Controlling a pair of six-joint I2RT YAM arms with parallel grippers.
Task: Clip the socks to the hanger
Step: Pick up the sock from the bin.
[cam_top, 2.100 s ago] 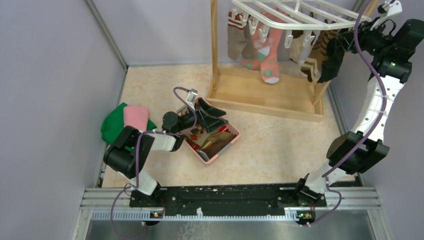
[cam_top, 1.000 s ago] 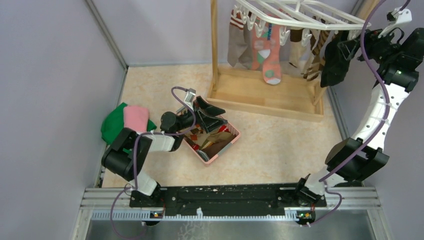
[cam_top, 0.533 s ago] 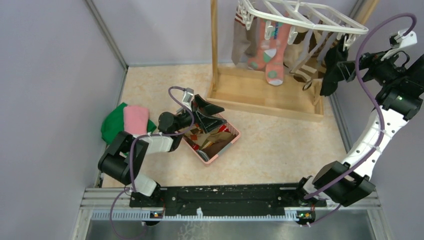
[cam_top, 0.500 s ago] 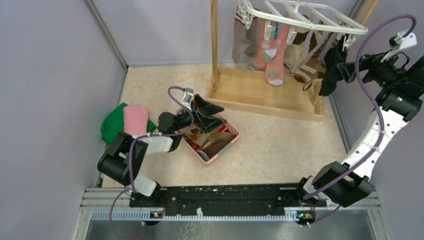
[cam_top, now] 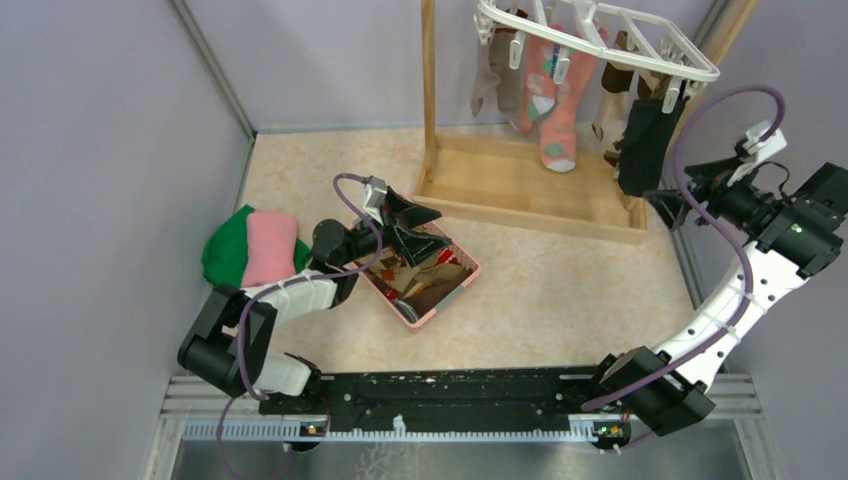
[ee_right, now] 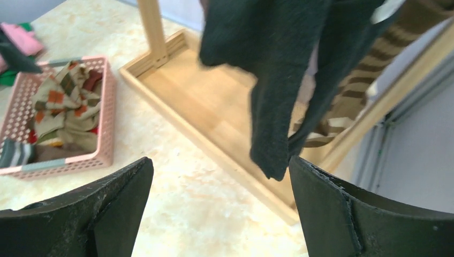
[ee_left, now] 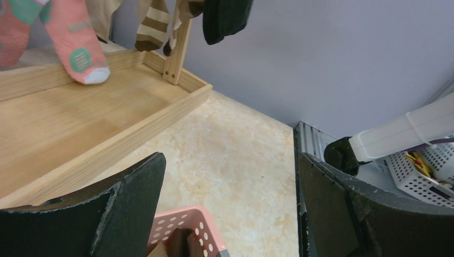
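Right gripper [cam_top: 668, 203] has let go of the black sock [cam_top: 640, 140] and backed off to the near right. Its jaws are wide, with nothing between them. The sock now hangs on its own from the right edge of the hanger [cam_top: 600, 38], so it looks clipped.

Left gripper [cam_top: 408, 228] hovers over the basket [cam_top: 472, 268], jaws wide and empty. The next sock is probably picked from there.

Right wrist view shows an argyle sock [ee_right: 64, 99] and a striped sock [ee_right: 16, 152] in the basket, both unclear from the top view. Left wrist view shows the pink sock [ee_left: 75, 43] hanging over the stand [ee_left: 80, 123].
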